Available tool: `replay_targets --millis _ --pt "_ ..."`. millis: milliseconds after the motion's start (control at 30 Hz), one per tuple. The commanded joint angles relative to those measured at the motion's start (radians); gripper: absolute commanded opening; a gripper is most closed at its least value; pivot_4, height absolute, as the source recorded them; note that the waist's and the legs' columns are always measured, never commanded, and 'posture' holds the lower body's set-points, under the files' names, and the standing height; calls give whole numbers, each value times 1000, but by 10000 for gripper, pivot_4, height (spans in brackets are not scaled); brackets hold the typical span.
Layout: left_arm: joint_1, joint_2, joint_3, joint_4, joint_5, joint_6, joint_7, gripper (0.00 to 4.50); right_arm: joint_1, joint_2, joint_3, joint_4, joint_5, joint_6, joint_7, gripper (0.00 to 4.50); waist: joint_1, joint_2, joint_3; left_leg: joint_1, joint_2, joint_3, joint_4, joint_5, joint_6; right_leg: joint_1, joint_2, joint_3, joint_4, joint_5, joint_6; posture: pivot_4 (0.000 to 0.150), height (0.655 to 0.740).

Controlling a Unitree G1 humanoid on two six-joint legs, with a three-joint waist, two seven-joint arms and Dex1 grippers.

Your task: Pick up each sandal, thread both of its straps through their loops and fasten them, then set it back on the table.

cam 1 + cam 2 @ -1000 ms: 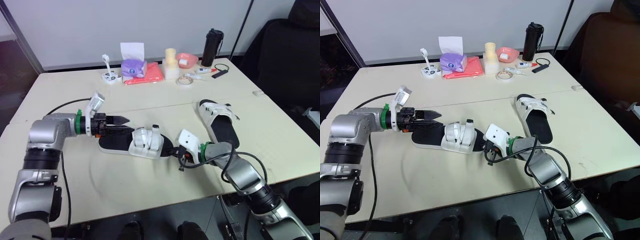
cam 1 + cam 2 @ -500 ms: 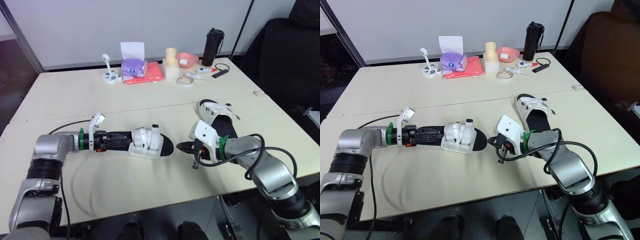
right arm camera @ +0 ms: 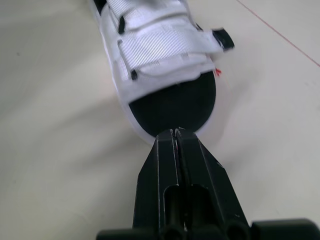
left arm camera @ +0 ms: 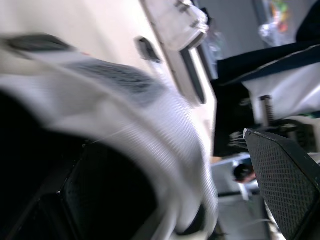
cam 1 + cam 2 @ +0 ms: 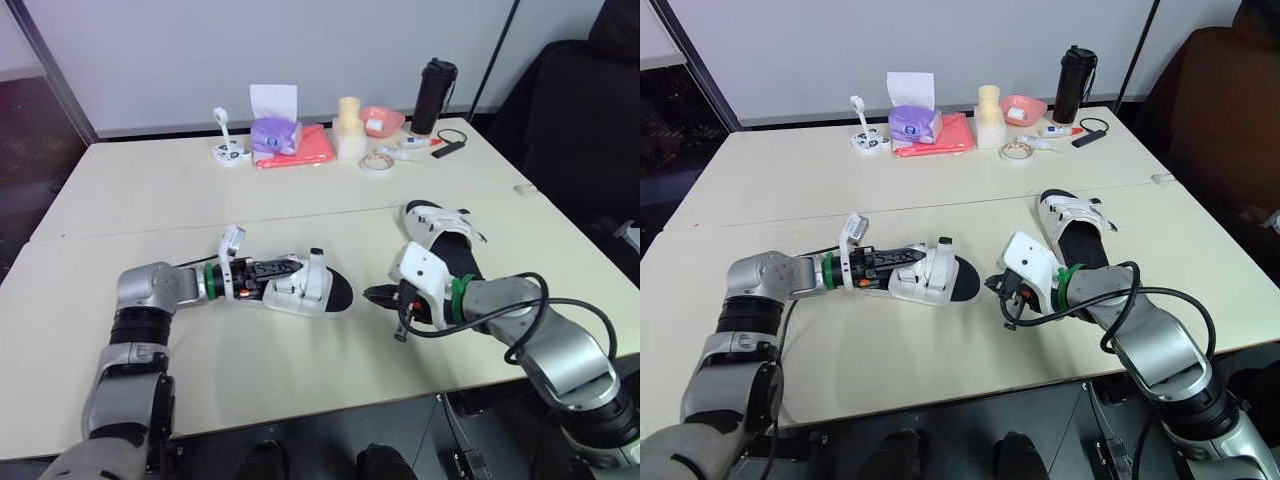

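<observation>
from the head camera: the near sandal (image 5: 300, 290) lies flat on the pale table (image 5: 150, 190), toe towards the robot's right, with two white straps across its front half. the left gripper (image 5: 283, 267) reaches in over the sandal's heel end, low along the black footbed and up against the straps. the right gripper (image 5: 377, 295) hovers just beyond the sandal's toe, apart from it and pointing back at it. a second sandal (image 5: 440, 222) lies well beyond that toe, farther to the robot's right and farther from the robot. a purple tissue box (image 5: 275, 133) and a black bottle (image 5: 435, 83) stand well behind the near sandal, by the table's far edge.

from the left wrist: a blurred white strap of the near sandal sweeps close across the lens. one of the left gripper's fingers (image 4: 282, 192) stands far out to the side, so the pair is spread wide.

from the right wrist: the right gripper's two black fingers (image 3: 165, 165) are pressed together, pinching nothing. their tips stop just short of the near sandal's rounded toe, which rests on bare tabletop.
</observation>
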State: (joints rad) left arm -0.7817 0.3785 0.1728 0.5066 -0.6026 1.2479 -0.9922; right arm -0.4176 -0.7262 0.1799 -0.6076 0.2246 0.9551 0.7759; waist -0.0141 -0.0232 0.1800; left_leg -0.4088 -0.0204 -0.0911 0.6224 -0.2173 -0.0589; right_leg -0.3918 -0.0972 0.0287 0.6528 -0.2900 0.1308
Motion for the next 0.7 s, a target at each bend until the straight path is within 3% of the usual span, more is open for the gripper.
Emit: replay_targets --millis 33,167,200,300,467,533,633,700 --pt "-18 -23 0 -4 -19 -1 26 44099 1 -5 -17 -36 17 -10 -14 0 -2 0 0 0 0 0 0 0 0 0 0 0 0 0 0 1500 7400" --pt "-34 -52 -11 25 -2 -26 55 44099 3 -7 -7 -34 17 -13 -25 0 2 0 0 0 0 0 0 0 0 0 0 0 0 0 0 1500 7400" --pt "-38 -57 -11 37 2 -34 63 41791 4 -9 -4 -34 16 -15 -28 0 5 0 0 0 0 0 0 0 0 0 0 0 0 0 0 1500 7400" --pt "-44 -59 -1 49 -5 -36 71 31144 7 -11 2 -33 17 -17 -35 0 4 0 0 0 0 0 2 0 0 2 0 0 -1 0 0 1500 7400" --pt "-51 -51 24 63 -24 -24 84 6607 12 -10 12 -27 13 -26 -43 0 2 0 0 0 0 0 1 0 0 1 0 0 -1 0 0 1500 7400" --pt "-54 -55 46 64 -36 -13 102 882 11 -9 17 -21 12 -30 -45 0 1 0 0 0 0 0 1 0 0 1 0 0 -1 0 0 1500 7400" --pt "-50 -81 101 41 -61 -25 152 128 8 -6 25 -13 12 -35 -49 0 1 0 0 0 0 0 1 0 0 0 0 0 -1 0 0 1500 7400" --pt "-64 -132 194 32 -86 -77 262 128 9 -3 31 -10 12 -37 -52 0 2 0 0 0 0 0 1 0 0 1 0 0 -1 0 0 1500 7400"
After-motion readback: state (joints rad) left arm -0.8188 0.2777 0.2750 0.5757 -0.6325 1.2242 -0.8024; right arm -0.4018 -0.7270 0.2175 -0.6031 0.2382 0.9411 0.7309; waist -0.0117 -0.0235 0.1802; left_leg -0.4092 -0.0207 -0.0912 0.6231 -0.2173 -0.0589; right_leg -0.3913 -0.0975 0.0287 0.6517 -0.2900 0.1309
